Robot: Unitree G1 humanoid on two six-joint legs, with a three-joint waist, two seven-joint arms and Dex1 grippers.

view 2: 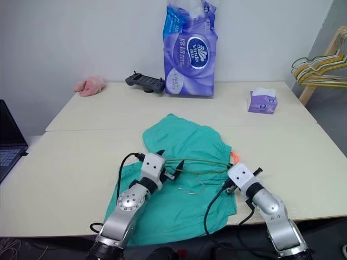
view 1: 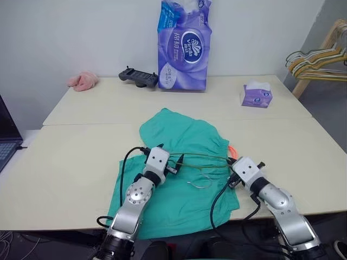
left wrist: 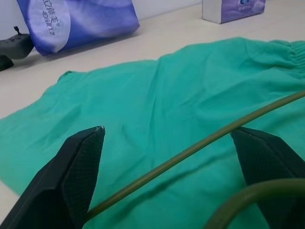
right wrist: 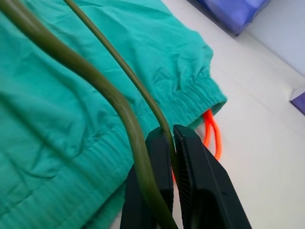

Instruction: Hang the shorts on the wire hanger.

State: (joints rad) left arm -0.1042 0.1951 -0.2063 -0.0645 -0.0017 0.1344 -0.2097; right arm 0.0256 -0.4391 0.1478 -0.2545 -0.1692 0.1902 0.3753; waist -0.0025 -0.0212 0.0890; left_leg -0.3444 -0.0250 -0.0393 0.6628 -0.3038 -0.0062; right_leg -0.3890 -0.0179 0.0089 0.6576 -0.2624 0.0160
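The right gripper (right wrist: 172, 143) is clenched on the wire hanger (view 1: 203, 157), pinching the thin olive wire between its two black fingers at the hanger's right corner. Just past those fingers lies the gathered waistband of the shorts (view 1: 179, 162), with the orange drawstring (right wrist: 212, 131) looping out from the waistband's end onto the bare table (view 1: 81, 157).

The left gripper (view 1: 174, 162) stands released, its fingers (left wrist: 78, 167) spread wide apart. The hanger's wire runs between them without either finger visibly pressing on it. This gripper is over the middle of the shorts, at the hanger's left end.

The hanger stretches across the shorts from one gripper to the other, and its hook (view 1: 199, 184) curls down on the near side, over the green cloth. The shorts lie spread flat on the near part of the table, between and under both arms, with one edge hanging over the table's front.

Farther back, a tall purple pack of tissue paper (view 1: 184, 46) stands upright against the wall. A black controller (view 1: 138, 77) sits just beside it on the left, and a small pink cloth (view 1: 83, 81) lies well apart toward the left back corner. A small purple tissue box (view 1: 256, 95) sits on the right. A bunch of pale hangers (view 1: 317, 59) hangs on a wooden rack beyond the table's right edge. A laptop (view 1: 8, 135) shows at the left border.
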